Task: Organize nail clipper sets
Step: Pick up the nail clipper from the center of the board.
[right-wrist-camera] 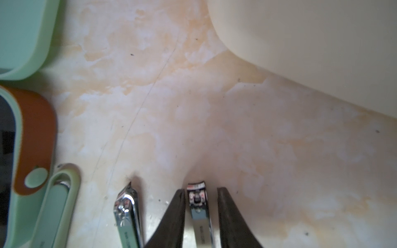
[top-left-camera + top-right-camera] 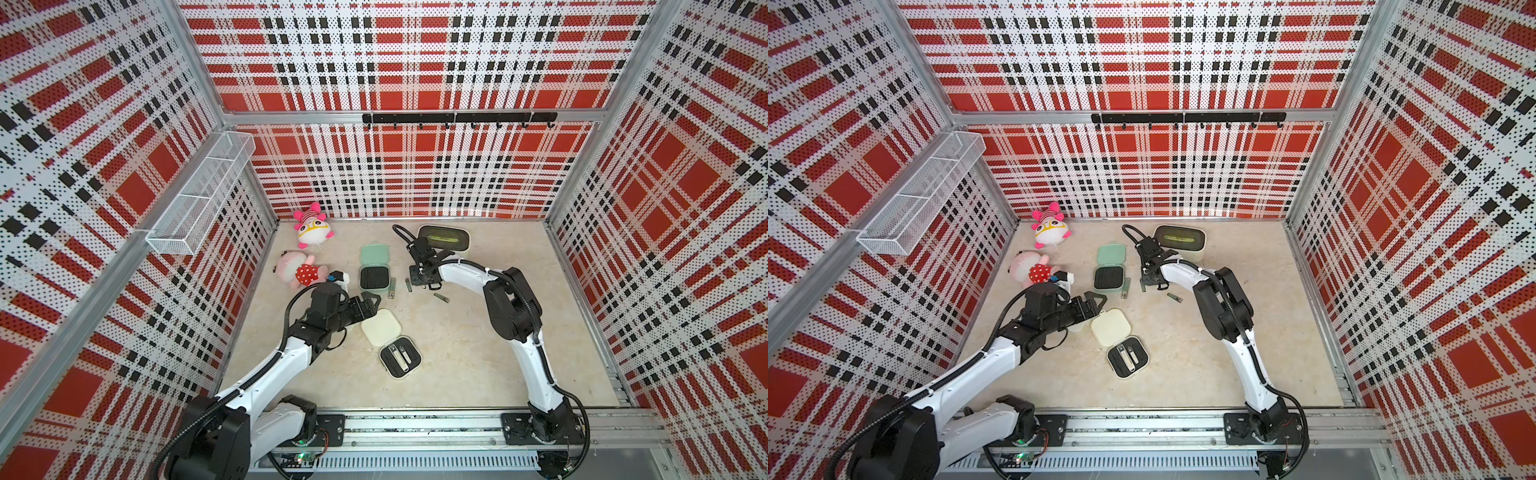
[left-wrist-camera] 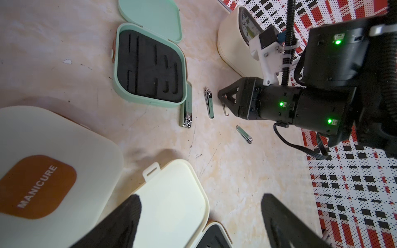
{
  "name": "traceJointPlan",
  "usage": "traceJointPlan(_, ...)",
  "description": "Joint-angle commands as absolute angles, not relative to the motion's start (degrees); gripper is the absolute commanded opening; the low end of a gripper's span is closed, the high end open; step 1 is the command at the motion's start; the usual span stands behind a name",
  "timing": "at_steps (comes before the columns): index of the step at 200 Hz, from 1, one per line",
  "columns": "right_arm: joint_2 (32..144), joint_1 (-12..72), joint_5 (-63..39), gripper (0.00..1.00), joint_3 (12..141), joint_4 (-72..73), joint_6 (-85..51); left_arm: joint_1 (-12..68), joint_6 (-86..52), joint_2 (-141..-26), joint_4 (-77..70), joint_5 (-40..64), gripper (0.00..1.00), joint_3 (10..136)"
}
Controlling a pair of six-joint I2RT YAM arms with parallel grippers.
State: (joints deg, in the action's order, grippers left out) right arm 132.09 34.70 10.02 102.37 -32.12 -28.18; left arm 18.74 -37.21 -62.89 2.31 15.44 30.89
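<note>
2 top views overlook everything; 2 close wrist views share the mint case point(image 3: 150, 17), seemingly.

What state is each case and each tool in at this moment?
mint case: open, insert empty
cream case: open, clippers slotted inside
labelled cream case: appears closed
left tool: open, holding nothing
right tool: open, straddling a loose clipper

Three cases point(image 3: 150, 17) point(image 3: 171, 197) point(image 3: 64, 139), two plush toys point(image 2: 312, 227) point(image 2: 300, 270), one cream box point(image 3: 229, 43), two cased clippers point(image 2: 394, 360) point(image 2: 406, 354), perhaps four loose clippers point(image 3: 187, 107) point(image 3: 208, 104) point(image 3: 243, 134) point(image 1: 197, 206).

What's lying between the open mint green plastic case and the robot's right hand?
Left wrist view: a wide green nail clipper, then a slim green nail clipper.
</note>
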Motion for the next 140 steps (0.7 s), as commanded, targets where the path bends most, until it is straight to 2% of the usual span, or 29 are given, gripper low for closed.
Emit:
traceJointPlan(1,132.7,34.5,9.1,0.27,101.1,-35.5,-28.6,18.7,-37.2,-63.5,0.9,16.7,0.91,31.6)
traceJointPlan(65,130.9,34.8,7.0,0.16,99.4,-33.5,-27.3,19.8,-37.3,-67.5,-0.4,17.8,0.9,32.3)
traceJointPlan(140,114.9,38.5,7.7,0.13,83.0,-25.9,-26.5,21.3,-38.8,-72.4,-4.3,17.9,0.87,32.1)
